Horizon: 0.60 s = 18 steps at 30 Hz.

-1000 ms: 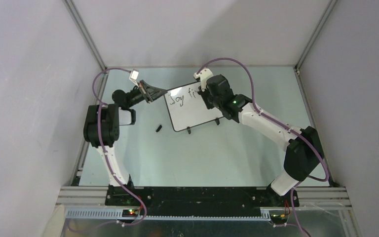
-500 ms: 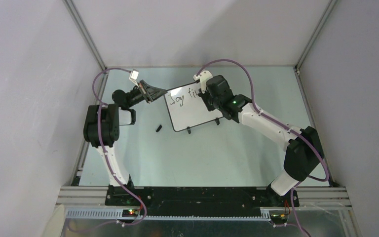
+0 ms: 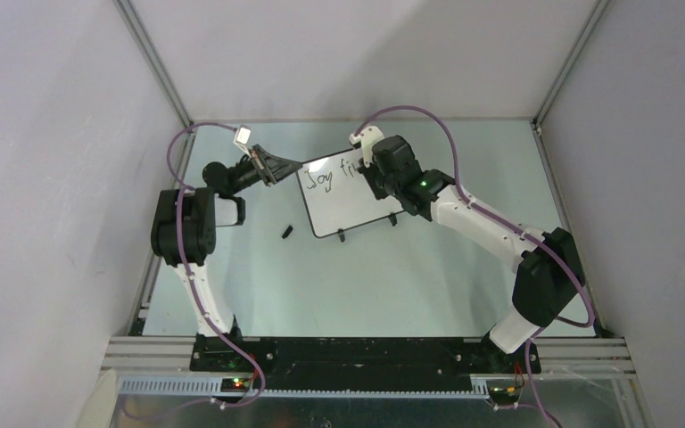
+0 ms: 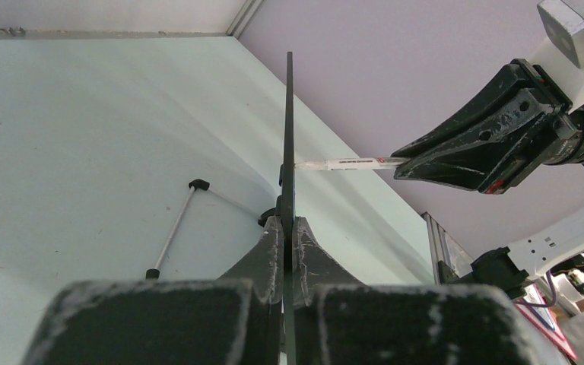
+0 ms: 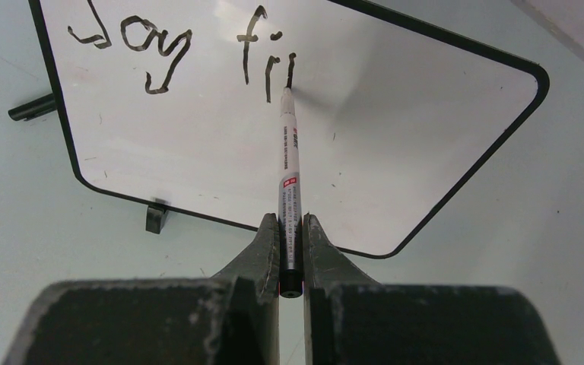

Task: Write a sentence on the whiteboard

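Nothing visible has moved since the earlier frame. Left gripper [image 4: 289, 228] closed on the edge of the black-framed white whiteboard [image 5: 395, 152], mid-table; right gripper [image 5: 290, 232] closed on a slim white marker pen [image 5: 289, 152], tip on the black handwritten sentence [image 5: 160, 53]. Excess pressure may tilt the whiteboard.

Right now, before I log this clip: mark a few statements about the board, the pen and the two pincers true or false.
The left pincer is shut on the whiteboard edge. True.
The right pincer holds the marker. True.
The marker's tip is lifted off the whiteboard. False: it touches the surface.
The sentence fills two lines. False: there is one line, "Joy" plus a few strokes.
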Each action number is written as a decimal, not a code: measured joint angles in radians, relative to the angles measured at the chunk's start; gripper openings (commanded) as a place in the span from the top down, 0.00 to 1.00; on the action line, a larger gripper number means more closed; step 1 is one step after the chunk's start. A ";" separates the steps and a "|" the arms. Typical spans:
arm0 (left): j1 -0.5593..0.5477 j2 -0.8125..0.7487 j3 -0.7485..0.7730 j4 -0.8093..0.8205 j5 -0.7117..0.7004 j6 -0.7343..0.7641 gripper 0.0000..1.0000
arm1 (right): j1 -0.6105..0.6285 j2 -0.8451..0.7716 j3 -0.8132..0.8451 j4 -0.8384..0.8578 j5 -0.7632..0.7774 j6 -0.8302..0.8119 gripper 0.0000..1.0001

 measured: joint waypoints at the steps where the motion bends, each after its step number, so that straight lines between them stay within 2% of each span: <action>1: 0.000 0.000 0.000 0.000 0.000 0.000 1.00 | 0.000 0.000 0.002 0.000 0.000 0.000 1.00; 18: 0.000 0.000 0.000 0.000 0.000 0.000 1.00 | -0.004 0.008 0.023 -0.001 0.000 -0.002 1.00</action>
